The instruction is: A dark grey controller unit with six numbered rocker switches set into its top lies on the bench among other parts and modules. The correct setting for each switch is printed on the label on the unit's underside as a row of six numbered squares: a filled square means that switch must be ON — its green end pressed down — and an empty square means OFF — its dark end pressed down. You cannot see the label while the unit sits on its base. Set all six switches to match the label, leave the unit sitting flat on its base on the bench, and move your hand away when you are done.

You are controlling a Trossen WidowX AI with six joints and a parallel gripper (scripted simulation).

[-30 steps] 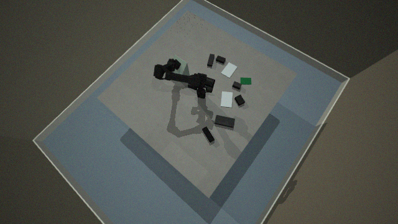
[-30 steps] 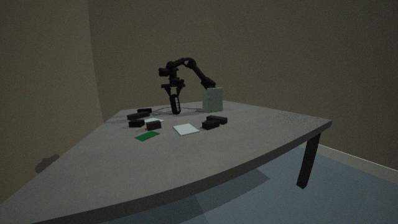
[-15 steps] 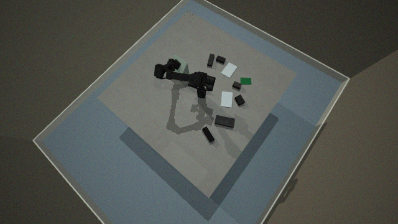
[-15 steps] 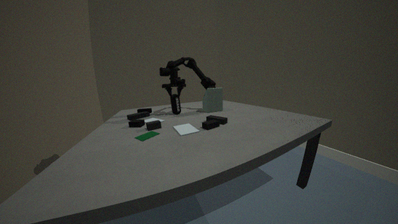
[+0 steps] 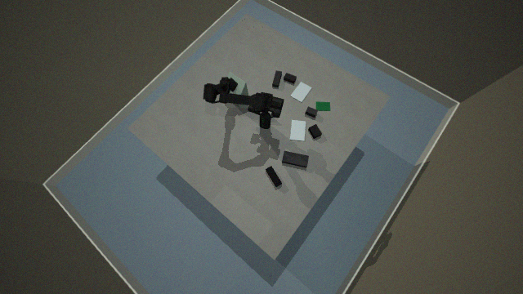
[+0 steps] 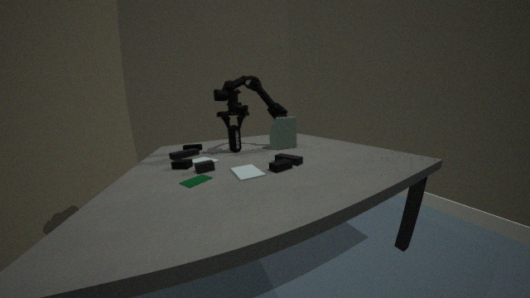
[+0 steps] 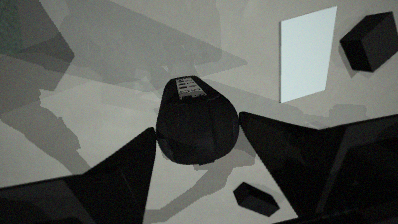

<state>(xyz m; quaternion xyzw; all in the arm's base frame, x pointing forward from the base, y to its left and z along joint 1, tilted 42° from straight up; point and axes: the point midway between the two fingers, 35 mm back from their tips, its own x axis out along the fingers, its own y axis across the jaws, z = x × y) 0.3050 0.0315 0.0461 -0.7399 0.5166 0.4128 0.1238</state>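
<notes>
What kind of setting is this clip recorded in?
Probably a bare workshop-style room: a grey bench on dark legs, plain walls, blue floor. One black arm holds the controller unit upright among small dark modules.

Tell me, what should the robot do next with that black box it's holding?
Probably tip it gently down onto its base. The gripper holds the controller unit standing on end, its lower end at the bench, and the label shows only at a steep slant. The switches cannot be pressed while the unit is gripped like this.
</notes>
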